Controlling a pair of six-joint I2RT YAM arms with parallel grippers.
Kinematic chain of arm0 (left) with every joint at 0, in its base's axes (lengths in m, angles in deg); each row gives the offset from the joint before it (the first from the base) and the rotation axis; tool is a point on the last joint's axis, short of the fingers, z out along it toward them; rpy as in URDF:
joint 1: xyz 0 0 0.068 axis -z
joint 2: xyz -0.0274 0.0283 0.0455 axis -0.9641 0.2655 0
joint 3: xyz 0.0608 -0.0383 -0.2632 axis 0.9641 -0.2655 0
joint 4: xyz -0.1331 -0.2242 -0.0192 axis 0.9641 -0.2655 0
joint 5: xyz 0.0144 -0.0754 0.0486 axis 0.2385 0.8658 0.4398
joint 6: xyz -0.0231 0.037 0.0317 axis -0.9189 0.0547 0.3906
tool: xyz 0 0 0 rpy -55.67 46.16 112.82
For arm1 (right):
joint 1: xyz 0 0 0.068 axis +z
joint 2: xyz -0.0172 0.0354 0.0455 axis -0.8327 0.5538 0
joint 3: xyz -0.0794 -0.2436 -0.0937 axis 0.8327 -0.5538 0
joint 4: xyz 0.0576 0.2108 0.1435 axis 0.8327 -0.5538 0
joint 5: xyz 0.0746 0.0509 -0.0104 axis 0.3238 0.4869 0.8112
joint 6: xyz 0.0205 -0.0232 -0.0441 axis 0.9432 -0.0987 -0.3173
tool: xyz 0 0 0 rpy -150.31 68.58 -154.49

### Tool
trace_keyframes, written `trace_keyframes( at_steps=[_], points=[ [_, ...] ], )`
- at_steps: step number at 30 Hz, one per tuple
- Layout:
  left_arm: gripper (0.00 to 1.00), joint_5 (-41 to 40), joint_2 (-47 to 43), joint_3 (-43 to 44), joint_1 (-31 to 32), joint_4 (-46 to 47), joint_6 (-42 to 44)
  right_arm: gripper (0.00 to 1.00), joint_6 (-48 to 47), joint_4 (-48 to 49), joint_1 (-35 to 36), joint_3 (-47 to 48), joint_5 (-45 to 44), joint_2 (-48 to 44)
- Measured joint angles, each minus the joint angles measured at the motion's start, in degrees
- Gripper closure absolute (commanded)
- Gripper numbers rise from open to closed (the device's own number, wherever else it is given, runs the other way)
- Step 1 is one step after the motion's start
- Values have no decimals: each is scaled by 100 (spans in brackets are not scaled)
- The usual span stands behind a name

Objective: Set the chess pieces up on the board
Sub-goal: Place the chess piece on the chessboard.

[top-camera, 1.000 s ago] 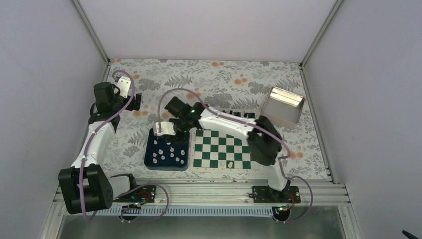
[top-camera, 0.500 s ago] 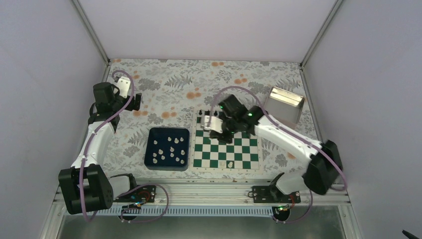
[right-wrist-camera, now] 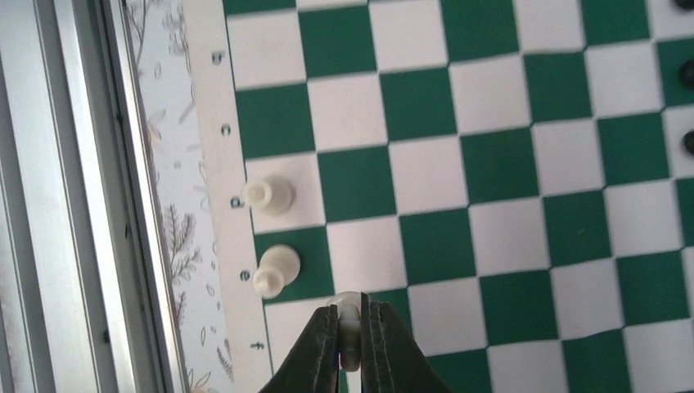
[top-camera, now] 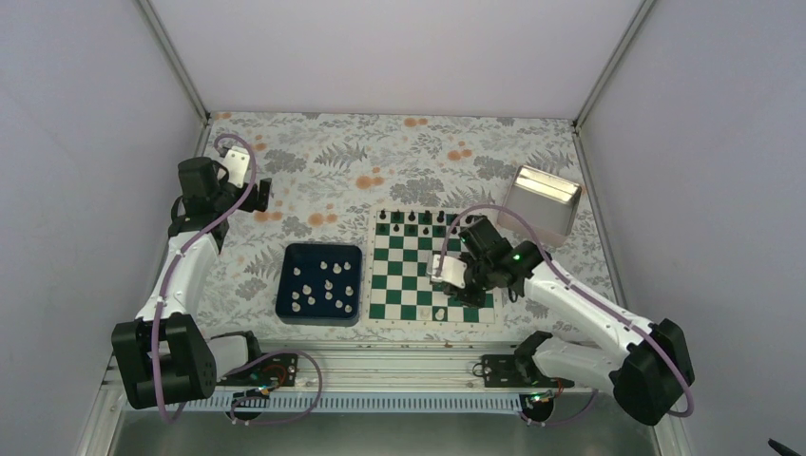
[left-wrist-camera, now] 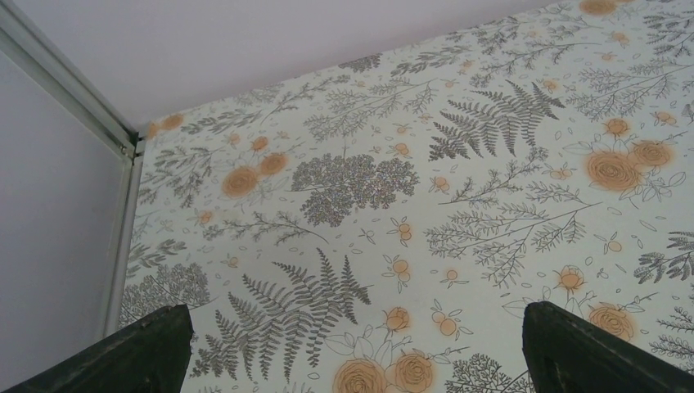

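The green and white board point(top-camera: 409, 285) lies right of centre; it also fills the right wrist view point(right-wrist-camera: 425, 164). My right gripper point(top-camera: 463, 293) hangs over the board's near edge. In the right wrist view my right gripper point(right-wrist-camera: 350, 315) is shut on a white chess piece point(right-wrist-camera: 349, 303) above the squares by the letter f. Two white pieces point(right-wrist-camera: 270, 195) point(right-wrist-camera: 277, 268) stand on the edge squares by d and e. Several more white pieces lie in the navy tray point(top-camera: 285, 285). My left gripper point(top-camera: 257, 195) is open and empty at the far left, over the floral cloth point(left-wrist-camera: 353, 315).
Black pieces point(top-camera: 418, 220) stand along the board's far row; a few show at the right edge of the right wrist view point(right-wrist-camera: 690, 74). A metal tin point(top-camera: 542, 204) sits at the back right. The aluminium rail point(top-camera: 380, 366) runs along the near edge.
My right arm swung from the navy tray, past the board's far left corner, to the board's near edge. The left arm has not moved.
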Motion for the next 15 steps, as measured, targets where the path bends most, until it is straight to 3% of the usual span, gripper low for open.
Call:
trace_keyframes(
  at_steps=[15],
  points=[
    [0, 24, 59, 0, -2, -90, 44, 96, -417, 166, -131, -680, -127, -203]
  ],
)
